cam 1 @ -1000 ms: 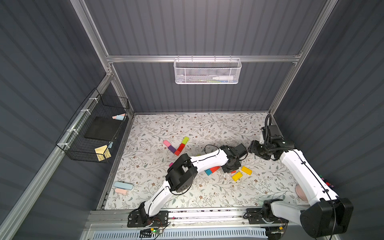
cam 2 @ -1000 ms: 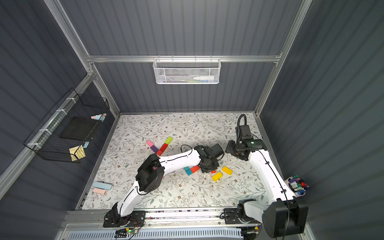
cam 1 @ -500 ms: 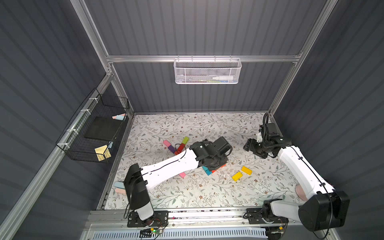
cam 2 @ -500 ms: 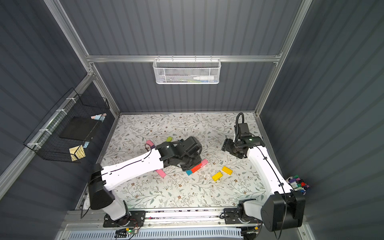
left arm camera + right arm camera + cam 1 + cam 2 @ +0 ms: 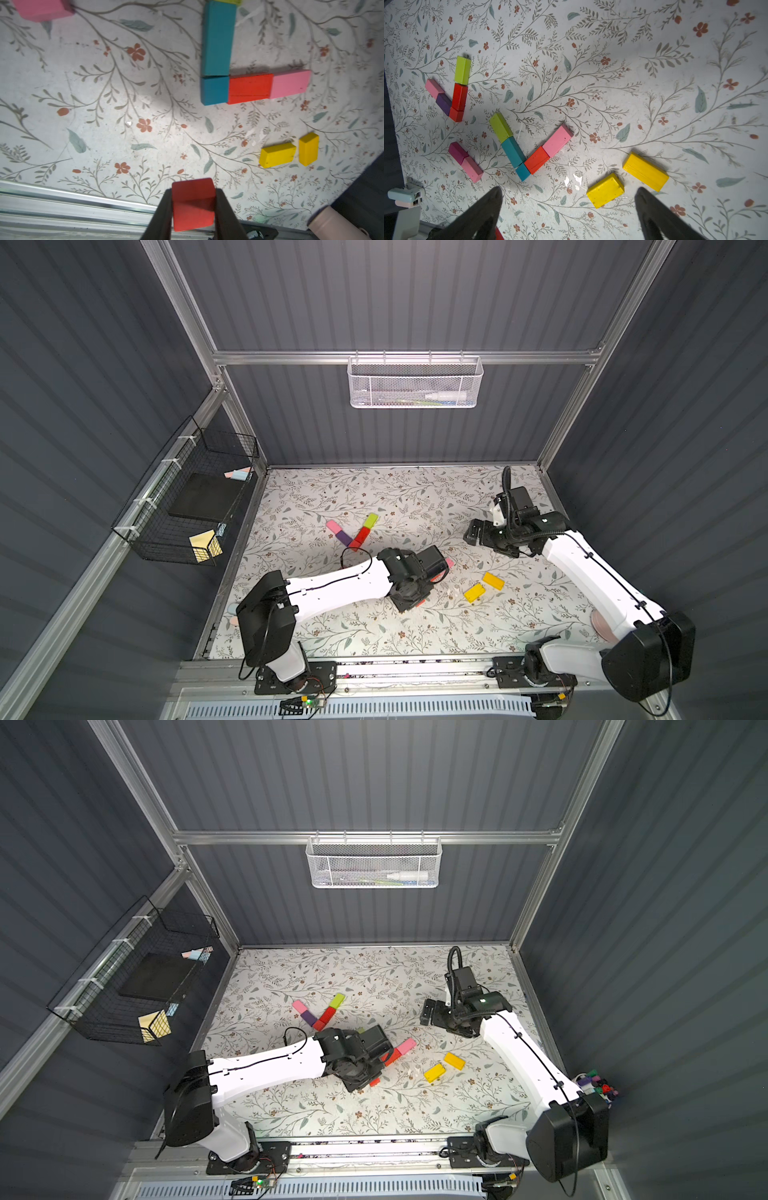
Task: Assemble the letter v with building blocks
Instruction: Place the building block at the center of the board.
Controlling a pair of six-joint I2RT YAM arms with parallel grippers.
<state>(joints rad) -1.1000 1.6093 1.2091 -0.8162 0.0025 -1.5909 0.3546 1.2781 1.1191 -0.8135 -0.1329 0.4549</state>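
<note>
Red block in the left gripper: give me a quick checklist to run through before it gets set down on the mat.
1. Left gripper shut on red block: ok.
2. Right gripper open and empty: ok.
3. Magenta block and pink block touching end to end: ok.
4. Bare mat at that pink block's free end: ok.
5. Yellow blocks free of both grippers: ok.
6. Red block lined up over that spot: cannot tell.
</note>
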